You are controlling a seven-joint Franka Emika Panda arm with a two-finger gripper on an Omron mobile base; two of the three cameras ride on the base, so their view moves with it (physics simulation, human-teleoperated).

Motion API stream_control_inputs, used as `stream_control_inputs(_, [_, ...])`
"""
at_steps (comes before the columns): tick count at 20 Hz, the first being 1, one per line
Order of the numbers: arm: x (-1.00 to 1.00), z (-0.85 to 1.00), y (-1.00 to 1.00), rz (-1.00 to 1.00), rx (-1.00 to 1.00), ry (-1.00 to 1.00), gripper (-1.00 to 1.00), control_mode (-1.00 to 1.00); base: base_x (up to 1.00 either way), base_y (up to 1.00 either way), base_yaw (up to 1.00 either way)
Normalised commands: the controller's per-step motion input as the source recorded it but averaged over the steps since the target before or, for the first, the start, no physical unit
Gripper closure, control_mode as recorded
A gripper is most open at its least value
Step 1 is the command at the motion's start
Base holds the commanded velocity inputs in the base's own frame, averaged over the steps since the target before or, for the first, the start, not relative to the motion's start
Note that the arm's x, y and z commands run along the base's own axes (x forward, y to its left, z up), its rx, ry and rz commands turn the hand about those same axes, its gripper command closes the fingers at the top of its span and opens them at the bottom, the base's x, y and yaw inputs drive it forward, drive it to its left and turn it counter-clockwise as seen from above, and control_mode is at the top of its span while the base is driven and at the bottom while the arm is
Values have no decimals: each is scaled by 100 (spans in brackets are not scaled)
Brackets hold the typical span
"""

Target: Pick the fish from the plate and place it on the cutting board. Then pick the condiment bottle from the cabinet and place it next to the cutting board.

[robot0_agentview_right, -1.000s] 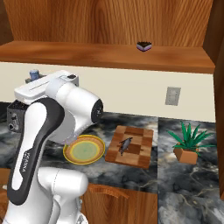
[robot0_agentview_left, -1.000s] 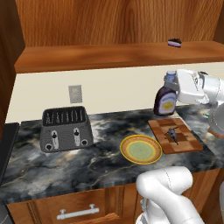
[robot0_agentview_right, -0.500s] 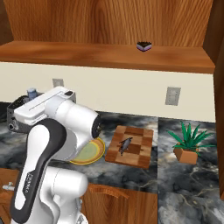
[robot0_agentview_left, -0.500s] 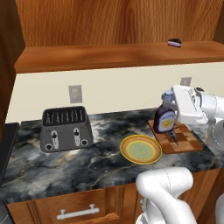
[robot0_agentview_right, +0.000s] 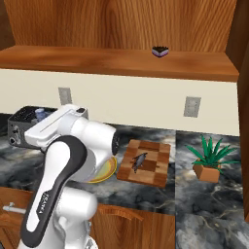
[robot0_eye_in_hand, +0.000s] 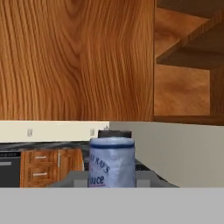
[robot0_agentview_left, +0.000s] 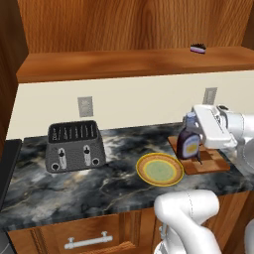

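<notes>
Currently the condiment bottle point(robot0_agentview_left: 188, 144) is gripped by the closed gripper point(robot0_agentview_left: 198, 130) at the right of the left base view, up in the air, nearer the robot than the cutting board point(robot0_agentview_left: 212, 161). The fish point(robot0_agentview_right: 140, 160) is seen lying on the board, beside the plate point(robot0_agentview_left: 159, 169).
</notes>
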Motion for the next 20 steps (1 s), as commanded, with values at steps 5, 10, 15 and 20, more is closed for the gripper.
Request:
stream_control_inputs(5, [0, -46, 3, 3, 0, -1, 100, -100, 0, 0, 0])
stream_control_inputs(10, [-3, -49, 1, 3, 0, -5, 100, -100, 0, 0, 0])
stream_control_inputs(15, [-6, -41, 0, 0, 0, -4, 100, -100, 0, 0, 0])
stream_control_inputs(20, [-2, -40, 0, -6, 0, -4, 100, -100, 0, 0, 0])
